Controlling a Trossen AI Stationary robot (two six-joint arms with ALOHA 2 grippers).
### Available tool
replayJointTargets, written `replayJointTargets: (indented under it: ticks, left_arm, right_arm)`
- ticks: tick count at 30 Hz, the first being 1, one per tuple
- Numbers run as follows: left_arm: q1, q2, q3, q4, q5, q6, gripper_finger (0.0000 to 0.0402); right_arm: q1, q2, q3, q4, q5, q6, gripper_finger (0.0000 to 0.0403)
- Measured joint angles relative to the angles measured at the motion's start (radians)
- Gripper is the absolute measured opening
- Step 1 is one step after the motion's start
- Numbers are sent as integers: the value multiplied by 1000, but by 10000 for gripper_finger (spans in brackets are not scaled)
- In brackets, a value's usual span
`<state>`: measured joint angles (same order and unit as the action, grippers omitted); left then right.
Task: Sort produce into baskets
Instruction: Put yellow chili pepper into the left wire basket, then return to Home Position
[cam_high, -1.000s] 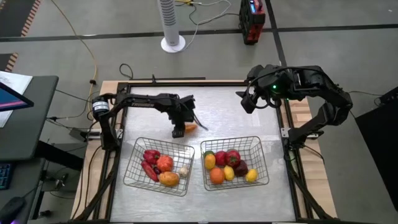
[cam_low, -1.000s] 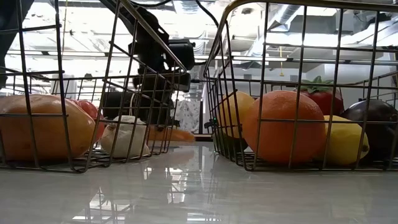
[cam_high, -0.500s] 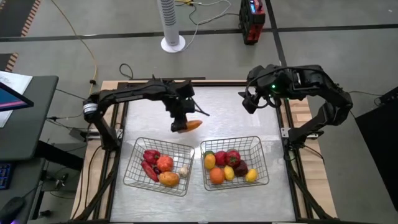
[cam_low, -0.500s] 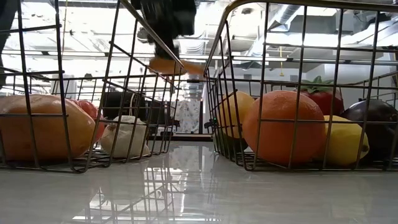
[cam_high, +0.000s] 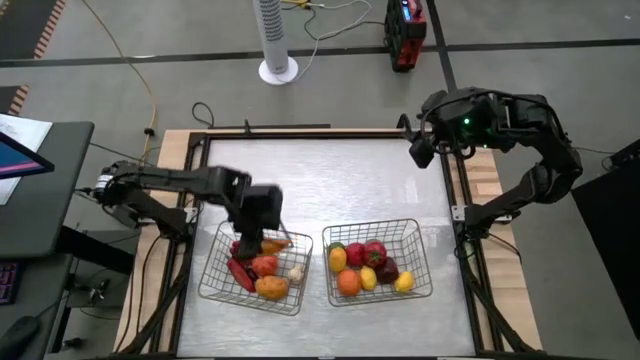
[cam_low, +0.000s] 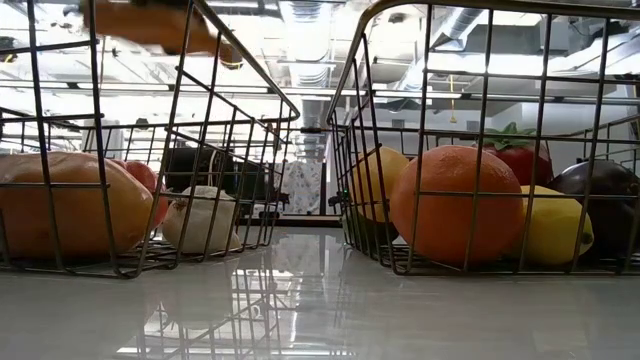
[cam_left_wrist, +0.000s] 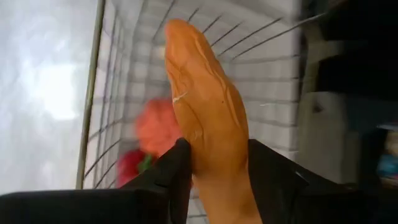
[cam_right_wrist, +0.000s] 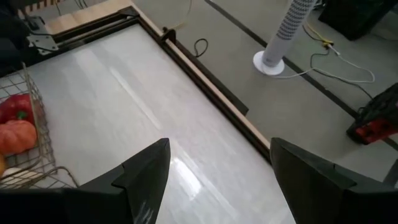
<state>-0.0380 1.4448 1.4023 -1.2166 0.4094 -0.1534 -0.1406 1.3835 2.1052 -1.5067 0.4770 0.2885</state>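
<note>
- The left gripper (cam_high: 262, 228) hung over the left basket (cam_high: 212, 272), its two fingers clamped on a carrot (cam_left_wrist: 205, 112) – the last loose piece of produce in sight, not yet let go.
- No produce lay on the bare table (cam_high: 340, 180) in the overhead view (both baskets already held their share), so the sort looked all but done, with only the drop left to make.
- The carrot was long, orange and tapered, with a faintly creased skin; it was gripped near its thick end and its tip pointed out over the basket's mesh, above a red piece and a rounder orange-red one.
- The right basket (cam_high: 415, 240) held an orange (cam_low: 455, 205), a lemon (cam_low: 555, 225), a dark maroon piece and red ones.
- The right gripper (cam_high: 421, 152) waited near the table's far right corner, fingers spread wide and holding nothing.
</note>
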Motion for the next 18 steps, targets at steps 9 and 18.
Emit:
replayJointTargets:
  ticks: [9, 18]
  left_arm:
    - [-101, -51, -127, 58, -143, -193, 210]
    - [-88, -191, -131, 90, -336, -127, 262]
  right_arm:
    - [-77, -3, 0, -2, -78, -47, 302]
    - [-150, -52, 0, -22, -117, 22, 302]
